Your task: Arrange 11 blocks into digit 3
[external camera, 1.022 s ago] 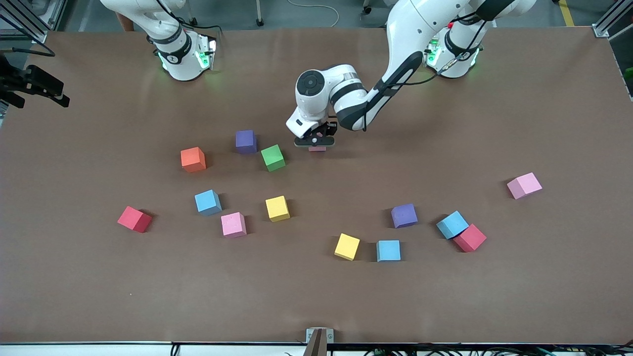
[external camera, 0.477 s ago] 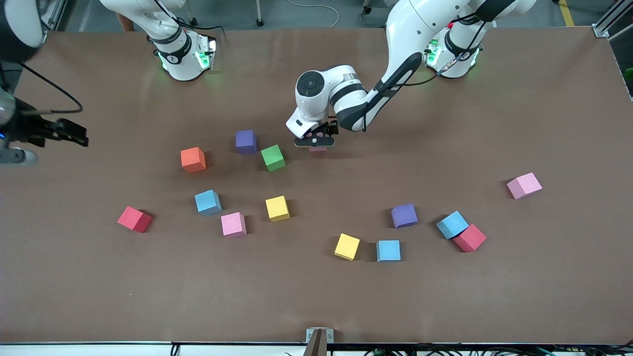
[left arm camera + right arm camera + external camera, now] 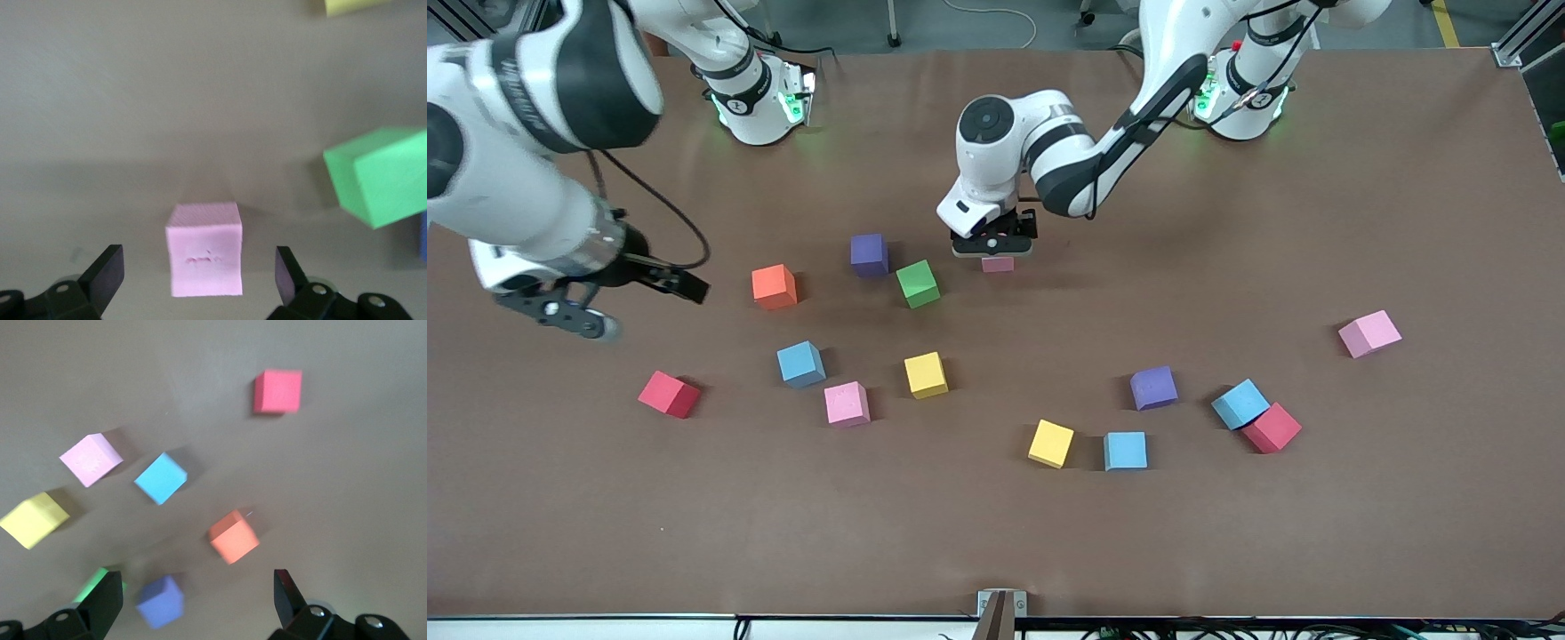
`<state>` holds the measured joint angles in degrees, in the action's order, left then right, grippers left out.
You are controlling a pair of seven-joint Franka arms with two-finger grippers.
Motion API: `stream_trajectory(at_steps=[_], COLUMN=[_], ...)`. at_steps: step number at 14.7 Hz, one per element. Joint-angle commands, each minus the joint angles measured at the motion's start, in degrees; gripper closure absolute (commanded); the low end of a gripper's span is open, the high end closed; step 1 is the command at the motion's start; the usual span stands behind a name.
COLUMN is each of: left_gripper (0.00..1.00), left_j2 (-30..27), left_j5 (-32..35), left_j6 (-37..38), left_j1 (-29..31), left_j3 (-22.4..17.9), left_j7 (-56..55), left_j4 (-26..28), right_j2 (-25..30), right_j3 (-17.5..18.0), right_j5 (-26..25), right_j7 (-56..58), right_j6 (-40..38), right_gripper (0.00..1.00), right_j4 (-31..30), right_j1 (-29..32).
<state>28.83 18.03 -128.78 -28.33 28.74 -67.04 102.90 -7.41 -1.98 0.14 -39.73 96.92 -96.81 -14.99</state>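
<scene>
Brown table (image 3: 1405,533) carries fourteen cubes you can count, loose, no figure formed. Nearest you: three blue (image 3: 1125,451), two yellow (image 3: 1051,444), two red (image 3: 1272,428), two pink (image 3: 847,404), one purple (image 3: 1153,388); farther, one green (image 3: 918,284), one orange (image 3: 774,286), one pink, one purple. Left gripper (image 3: 993,246) hangs spread over the farthest pink cube (image 3: 204,249). Right gripper (image 3: 574,307), also spread, hovers above bare table.

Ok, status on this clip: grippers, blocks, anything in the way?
Left gripper open over a pink block, block on table. Right gripper open, in the air near the red block. No digit 3 yet, blocks scattered. Green block beside pink one, apart.
</scene>
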Motion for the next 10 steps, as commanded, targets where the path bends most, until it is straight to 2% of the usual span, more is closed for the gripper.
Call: stream_trajectory(at_steps=[1,3,7,10], left_gripper=[0.0,0.0,0.0,0.0], left_j2=[-4.3,-4.1,-3.6,-1.2], left_j5=[0.2,0.3,0.3,0.2], left_j6=[1.3,1.3,1.3,1.3], left_j1=[5.7,10.6,19.5,25.6], left_j3=[0.0,0.0,-0.3,-0.3], left_j7=[0.0,0.9,10.6,20.3], left_j4=[0.7,-1.0,-2.1,-3.0], right_j2=[1.0,1.1,0.2,-2.9], right_j3=[-0.5,-0.5,-0.6,-0.6], right_j5=[3.9,6.1,6.4,6.4], right_j7=[-12.2,-20.3,-34.7,-45.5], right_j6=[6.0,12.3,26.1,33.0], right_gripper=[0.0,0.0,0.0,0.0], right_j4=[-7.5,-13.2,-23.3,-26.2], right_j1=[-2.9,-6.4,-13.8,-20.4])
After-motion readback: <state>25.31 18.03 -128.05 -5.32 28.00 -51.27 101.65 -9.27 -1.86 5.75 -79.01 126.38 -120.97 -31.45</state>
